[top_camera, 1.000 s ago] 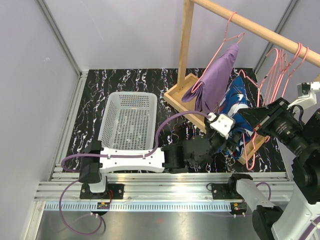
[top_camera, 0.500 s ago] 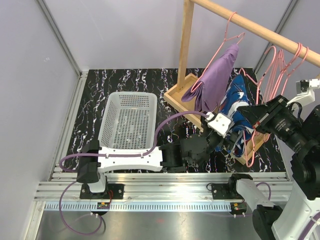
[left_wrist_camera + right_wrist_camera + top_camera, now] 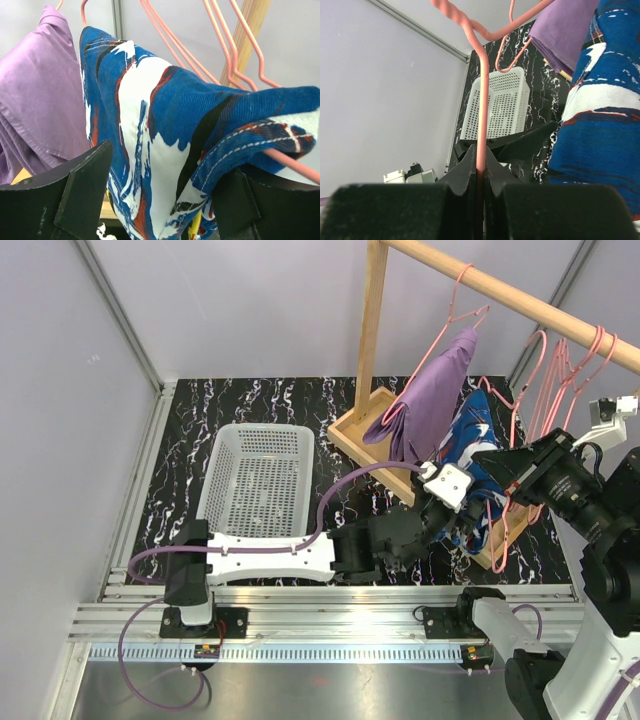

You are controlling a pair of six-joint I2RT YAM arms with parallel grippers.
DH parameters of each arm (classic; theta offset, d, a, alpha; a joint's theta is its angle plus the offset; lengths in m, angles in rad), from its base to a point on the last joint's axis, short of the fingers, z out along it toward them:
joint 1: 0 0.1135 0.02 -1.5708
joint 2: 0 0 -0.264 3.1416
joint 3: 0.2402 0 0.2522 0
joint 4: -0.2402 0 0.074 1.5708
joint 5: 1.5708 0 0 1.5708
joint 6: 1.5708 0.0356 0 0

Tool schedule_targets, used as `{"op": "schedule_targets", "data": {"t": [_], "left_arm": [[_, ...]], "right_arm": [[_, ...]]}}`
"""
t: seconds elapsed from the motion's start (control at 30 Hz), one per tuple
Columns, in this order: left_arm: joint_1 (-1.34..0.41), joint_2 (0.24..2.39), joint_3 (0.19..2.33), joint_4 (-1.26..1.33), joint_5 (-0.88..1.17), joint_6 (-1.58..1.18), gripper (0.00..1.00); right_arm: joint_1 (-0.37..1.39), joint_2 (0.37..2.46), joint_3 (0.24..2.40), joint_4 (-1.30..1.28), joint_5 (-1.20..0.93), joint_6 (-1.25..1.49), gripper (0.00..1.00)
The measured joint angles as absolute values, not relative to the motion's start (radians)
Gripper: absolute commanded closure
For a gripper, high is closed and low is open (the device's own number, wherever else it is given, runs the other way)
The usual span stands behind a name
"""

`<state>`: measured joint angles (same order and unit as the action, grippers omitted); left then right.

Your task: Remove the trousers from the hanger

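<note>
**Blue Trousers Straddled, Hanger Wire Pinched**

The blue patterned trousers [image 3: 472,452] are seen draped on a pink hanger, just beside the lilac trousers [image 3: 435,395]. Neither has yet been taken off. Empty pink hangers [image 3: 570,365] are crowded close behind them. A white basket [image 3: 262,430] is set on the marbled table [image 3: 185,455], well apart to the left.

In the left wrist view, the left gripper [image 3: 160,200] is shown spread wide, with a finger on each side of the blue cloth. Only in the right wrist view is the right gripper [image 3: 480,167] shown pressed tight on a pink hanger wire [image 3: 481,110].
</note>
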<state>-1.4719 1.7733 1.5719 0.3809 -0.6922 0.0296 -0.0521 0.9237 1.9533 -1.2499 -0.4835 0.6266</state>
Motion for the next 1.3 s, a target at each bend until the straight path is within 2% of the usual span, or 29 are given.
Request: {"op": "schedule_targets", "data": {"t": [0.13, 0.27, 0.3, 0.37, 0.4, 0.47, 0.67, 1.0, 1.3], "left_arm": [[-1.466, 1.798, 1.599, 0.391, -0.693, 0.042, 0.26], [-1.459, 1.813, 1.615, 0.395, -0.693, 0.054, 0.5], [-1.459, 1.814, 1.616, 0.398, -0.692, 0.057, 0.61], [-1.459, 1.814, 1.616, 0.405, -0.691, 0.061, 0.69], [-1.459, 1.814, 1.616, 0.41, -0.69, 0.066, 0.83], [-1.458, 1.813, 1.616, 0.416, -0.691, 0.067, 1.0], [-1.456, 1.773, 1.581, 0.408, -0.686, 0.072, 1.0], [-1.46, 1.509, 1.44, 0.324, -0.64, 0.07, 1.0], [-1.504, 1.349, 1.442, 0.278, -0.634, 0.073, 1.0]], "right_arm": [[-0.052, 0.916, 1.942, -1.238, -0.493, 0.635, 1.0], [-0.052, 0.913, 1.942, -1.235, -0.496, 0.637, 1.0], [-0.052, 0.913, 1.942, -1.234, -0.496, 0.637, 1.0], [-0.052, 0.915, 1.942, -1.231, -0.496, 0.637, 1.0], [-0.052, 0.915, 1.942, -1.229, -0.496, 0.636, 1.0], [-0.052, 0.915, 1.942, -1.224, -0.496, 0.636, 1.0], [-0.052, 0.905, 1.914, -1.211, -0.504, 0.636, 1.0], [-0.043, 0.781, 1.732, -1.142, -0.526, 0.602, 1.0], [-0.041, 0.706, 1.647, -1.124, -0.546, 0.584, 1.0]]}}
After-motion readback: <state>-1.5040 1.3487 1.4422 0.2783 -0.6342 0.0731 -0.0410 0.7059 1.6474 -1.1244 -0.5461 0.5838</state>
